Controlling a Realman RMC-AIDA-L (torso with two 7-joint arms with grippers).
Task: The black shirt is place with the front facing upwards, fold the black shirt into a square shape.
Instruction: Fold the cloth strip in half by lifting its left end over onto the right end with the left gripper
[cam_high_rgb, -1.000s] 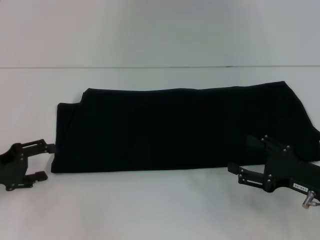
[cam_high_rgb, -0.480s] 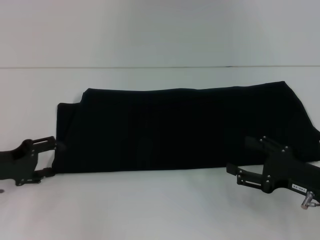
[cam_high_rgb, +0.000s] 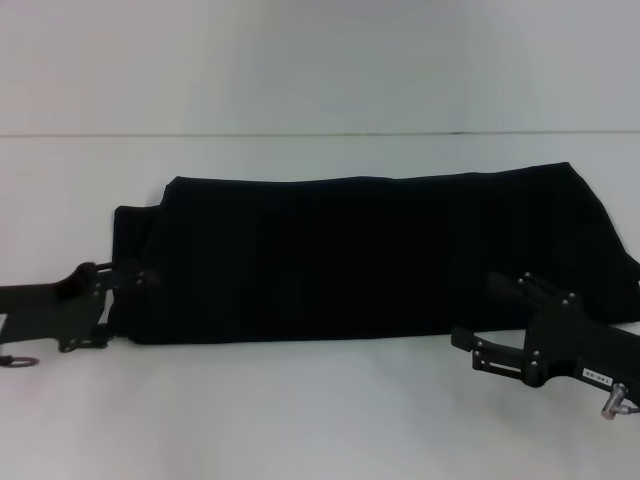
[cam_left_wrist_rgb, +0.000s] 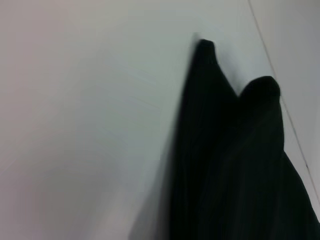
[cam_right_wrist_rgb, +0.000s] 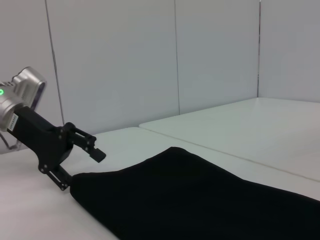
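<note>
The black shirt (cam_high_rgb: 360, 255) lies as a long folded band across the white table, with only plain black cloth showing. My left gripper (cam_high_rgb: 125, 308) is open at the band's near-left corner, its upper finger over the cloth and its lower finger on the table beside the edge. The right wrist view shows that left gripper (cam_right_wrist_rgb: 82, 171) open at the shirt's (cam_right_wrist_rgb: 200, 200) corner. My right gripper (cam_high_rgb: 477, 310) stands open at the band's near edge on the right, its far finger over the cloth. The left wrist view shows the shirt's (cam_left_wrist_rgb: 235, 165) end with a notch in its outline.
The white table (cam_high_rgb: 300, 420) stretches in front of the shirt, between the two arms. Pale wall panels (cam_right_wrist_rgb: 215, 55) stand behind the table's far edge. A table seam (cam_high_rgb: 300, 134) runs across beyond the shirt.
My left gripper has slid right and away from me, from the bare table onto the shirt's left corner. My right gripper has crept slightly left. The shirt's near-left corner has been pushed slightly right.
</note>
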